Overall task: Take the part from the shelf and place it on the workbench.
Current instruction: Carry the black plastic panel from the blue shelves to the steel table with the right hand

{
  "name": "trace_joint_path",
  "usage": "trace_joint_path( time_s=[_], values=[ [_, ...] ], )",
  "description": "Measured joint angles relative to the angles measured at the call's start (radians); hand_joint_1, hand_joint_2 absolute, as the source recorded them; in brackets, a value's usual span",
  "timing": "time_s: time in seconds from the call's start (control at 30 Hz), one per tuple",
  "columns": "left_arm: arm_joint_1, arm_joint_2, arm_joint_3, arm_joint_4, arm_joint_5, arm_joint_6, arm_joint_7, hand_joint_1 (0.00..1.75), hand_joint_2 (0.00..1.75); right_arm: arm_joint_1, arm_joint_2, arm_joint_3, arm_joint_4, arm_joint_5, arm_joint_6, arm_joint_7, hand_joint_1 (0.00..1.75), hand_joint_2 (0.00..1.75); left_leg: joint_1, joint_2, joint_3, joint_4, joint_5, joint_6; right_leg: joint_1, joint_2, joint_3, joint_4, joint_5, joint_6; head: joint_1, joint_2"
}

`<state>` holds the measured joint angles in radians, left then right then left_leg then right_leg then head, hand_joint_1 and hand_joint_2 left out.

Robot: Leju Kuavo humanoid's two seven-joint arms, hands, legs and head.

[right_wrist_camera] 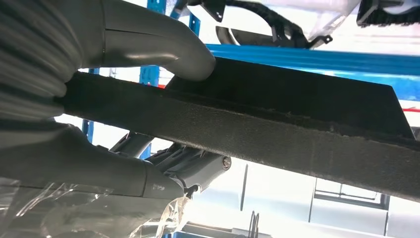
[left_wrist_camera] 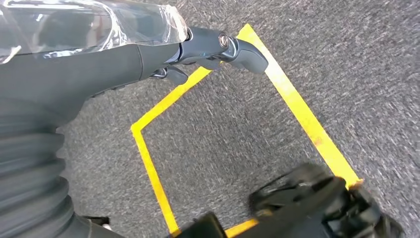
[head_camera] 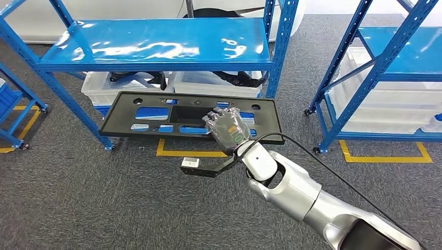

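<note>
The part is a long flat black panel (head_camera: 156, 125) with several cut-outs, held level in the air in front of the blue shelf (head_camera: 156, 44). My right hand (head_camera: 228, 130) grips its near edge toward the right end. In the right wrist view the thumb (right_wrist_camera: 163, 47) presses on one face of the panel (right_wrist_camera: 307, 124) and the fingers (right_wrist_camera: 193, 166) curl under the other. My left hand (left_wrist_camera: 148, 54) hangs over the grey carpet with its fingers extended and holds nothing.
White bins (head_camera: 130, 86) with dark parts sit low under the blue shelf. A second blue rack (head_camera: 385, 67) with white bins stands at the right. Yellow tape outlines (head_camera: 385, 156) mark the grey carpet. A blue crate (head_camera: 8, 99) is at the far left.
</note>
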<state>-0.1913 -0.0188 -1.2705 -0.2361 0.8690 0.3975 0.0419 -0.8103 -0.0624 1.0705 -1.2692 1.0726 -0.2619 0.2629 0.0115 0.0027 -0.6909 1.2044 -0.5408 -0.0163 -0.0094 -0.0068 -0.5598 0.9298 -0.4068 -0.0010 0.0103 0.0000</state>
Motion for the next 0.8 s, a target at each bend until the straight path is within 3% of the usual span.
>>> trace_joint_path(
  time_s=[0.03, 0.07, 0.1, 0.17, 0.23, 0.33, 0.37, 0.4, 0.5, 0.53, 0.57, 0.6, 0.67, 0.73, 0.8],
  values=[
    [-0.001, 0.0, 0.0, 0.0, 0.0, 0.0, 0.0, 0.0, 1.75, 0.0, 0.0, 0.0, 0.002, 0.0, 0.0, 0.001, 1.75, 1.75, 0.005, 0.0, -0.003, 0.042, -0.008, -0.006, -0.001, 0.0, -0.013, 0.001, 0.009, 0.002, 0.0, 0.0],
    [-0.001, 0.0, 0.0, 0.0, 0.0, 0.001, 0.0, 0.0, 1.75, 0.0, 0.0, 0.0, 0.004, 0.001, 0.0, 0.003, 1.75, 1.75, 0.009, 0.0, 0.011, 0.047, 0.007, -0.012, -0.003, 0.0, -0.026, 0.003, 0.018, 0.005, 0.0, 0.0],
    [0.0, 0.0, 0.0, 0.0, 0.0, 0.001, 0.0, 0.0, 1.75, 0.0, 0.0, 0.0, 0.005, 0.002, 0.0, 0.006, 1.75, 1.75, 0.014, 0.0, 0.044, 0.012, 0.035, -0.017, -0.006, 0.001, -0.038, 0.005, 0.026, 0.01, 0.0, 0.0],
    [0.001, 0.0, 0.0, 0.0, -0.001, 0.001, 0.0, 0.0, 1.75, -0.001, 0.0, 0.0, 0.006, 0.006, -0.001, 0.012, 1.75, 1.75, 0.021, -0.001, 0.141, -0.132, 0.077, -0.027, -0.009, 0.003, -0.06, 0.011, 0.04, 0.023, 0.0, 0.0],
    [0.0, -0.001, 0.0, 0.0, -0.001, 0.001, 0.0, 0.0, 1.75, -0.003, 0.0, -0.002, 0.007, 0.007, -0.001, 0.015, 1.75, 1.75, 0.02, -0.007, 0.206, -0.249, 0.076, -0.021, -0.008, 0.004, -0.076, 0.014, 0.056, 0.038, 0.001, 0.0],
    [0.002, -0.001, 0.001, 0.0, -0.002, 0.001, -0.001, 0.0, 1.75, -0.007, -0.001, -0.003, 0.009, 0.008, -0.001, 0.017, 1.75, 1.75, 0.014, -0.011, 0.2, -0.274, 0.08, 0.009, -0.009, 0.005, -0.089, 0.011, 0.076, 0.055, 0.003, 0.0],
    [0.004, -0.001, 0.001, 0.0, -0.002, 0.001, -0.002, 0.0, 1.75, -0.007, -0.001, -0.003, 0.01, 0.008, -0.001, 0.017, 1.75, 1.75, 0.013, -0.01, 0.194, -0.274, 0.086, 0.02, -0.011, 0.005, -0.098, 0.023, 0.062, 0.058, 0.003, 0.0],
    [0.006, -0.001, 0.001, 0.0, -0.003, 0.001, -0.005, 0.0, 1.75, -0.006, -0.002, -0.003, 0.011, 0.008, 0.0, 0.019, 1.75, 1.75, 0.013, -0.009, 0.187, -0.275, 0.094, 0.032, -0.012, 0.005, -0.112, 0.058, 0.03, 0.061, 0.003, 0.0],
    [0.006, -0.001, 0.001, 0.0, -0.009, 0.001, -0.014, 0.0, 1.75, -0.004, -0.008, -0.004, 0.012, 0.01, 0.001, 0.026, 1.75, 1.75, 0.004, -0.008, 0.164, -0.275, 0.116, 0.055, -0.01, 0.006, -0.177, 0.264, -0.104, 0.063, 0.005, 0.0],
    [0.007, -0.001, 0.001, 0.0, -0.01, 0.001, -0.015, 0.0, 1.75, -0.003, -0.009, -0.004, 0.012, 0.011, 0.001, 0.028, 1.75, 1.75, 0.001, -0.008, 0.157, -0.274, 0.122, 0.057, -0.008, 0.006, -0.188, 0.316, -0.119, 0.062, 0.005, 0.0],
    [0.007, -0.001, 0.001, 0.0, -0.011, 0.0, -0.015, 0.0, 1.75, -0.001, -0.011, -0.004, 0.012, 0.012, 0.002, 0.029, 1.75, 1.75, -0.003, -0.008, 0.15, -0.274, 0.128, 0.059, -0.006, 0.006, -0.182, 0.335, -0.116, 0.058, 0.005, 0.0],
    [0.008, -0.001, 0.001, 0.0, -0.013, 0.0, -0.015, 0.0, 1.75, 0.0, -0.012, -0.004, 0.012, 0.014, 0.003, 0.03, 1.75, 1.75, -0.007, -0.008, 0.144, -0.274, 0.132, 0.059, -0.004, 0.006, -0.154, 0.309, -0.097, 0.052, 0.005, 0.0],
    [0.008, -0.002, 0.001, 0.0, -0.015, 0.0, -0.015, 0.0, 1.75, 0.0, -0.014, -0.005, 0.012, 0.015, 0.004, 0.033, 1.75, 1.75, -0.013, -0.009, 0.137, -0.273, 0.139, 0.057, 0.004, 0.007, -0.053, 0.167, -0.054, 0.033, 0.005, 0.0],
    [0.007, -0.003, 0.001, 0.0, -0.017, 0.0, -0.016, 0.0, 1.75, -0.001, -0.014, -0.007, 0.012, 0.016, 0.004, 0.034, 1.75, 1.75, -0.016, -0.009, 0.132, -0.271, 0.145, 0.052, 0.011, 0.006, 0.023, 0.046, -0.043, 0.019, 0.004, 0.0],
    [0.007, -0.004, 0.001, 0.0, -0.018, 0.0, -0.016, 0.0, 1.75, -0.001, -0.015, -0.007, 0.012, 0.016, 0.004, 0.034, 1.75, 1.75, -0.015, -0.008, 0.128, -0.269, 0.151, 0.042, 0.014, 0.006, 0.035, 0.016, -0.045, 0.016, 0.005, 0.0]
  ],
)
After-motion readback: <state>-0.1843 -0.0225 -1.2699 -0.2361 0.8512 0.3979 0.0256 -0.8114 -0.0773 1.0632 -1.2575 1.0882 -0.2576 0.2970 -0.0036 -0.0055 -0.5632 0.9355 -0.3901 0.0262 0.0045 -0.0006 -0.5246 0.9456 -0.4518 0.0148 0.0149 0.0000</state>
